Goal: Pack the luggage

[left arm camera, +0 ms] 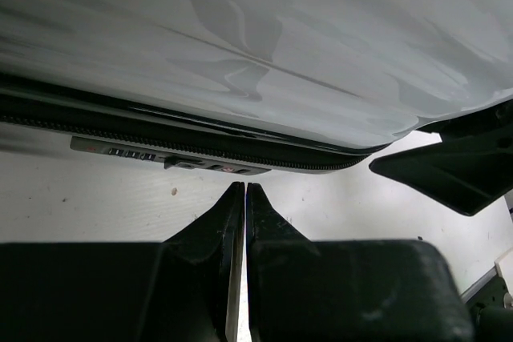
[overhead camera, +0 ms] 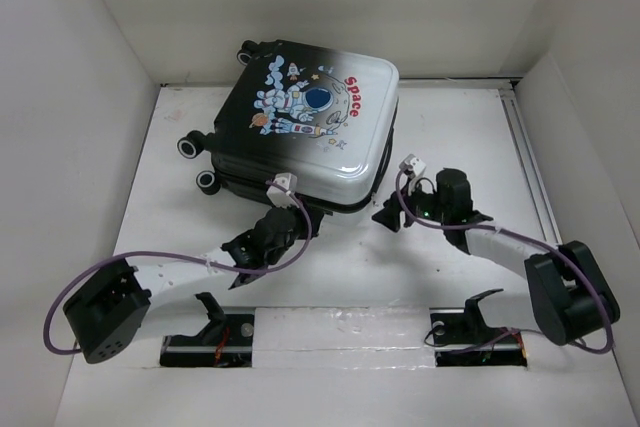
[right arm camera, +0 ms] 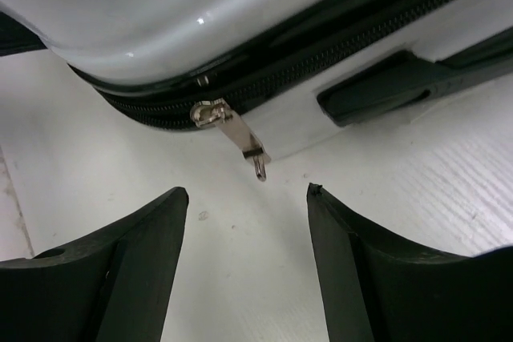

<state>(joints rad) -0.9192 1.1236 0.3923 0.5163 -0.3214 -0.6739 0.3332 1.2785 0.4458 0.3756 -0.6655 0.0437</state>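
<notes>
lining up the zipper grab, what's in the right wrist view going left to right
pincer finger → zipper pull → other pincer finger

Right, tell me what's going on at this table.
Two robot arms are working at a small suitcase lying flat on the white table with its printed side up. The right gripper is open and aimed at the metal zip pull on the near edge, not touching it. The left gripper is shut on nothing, its tips just short of the combination lock.
</notes>
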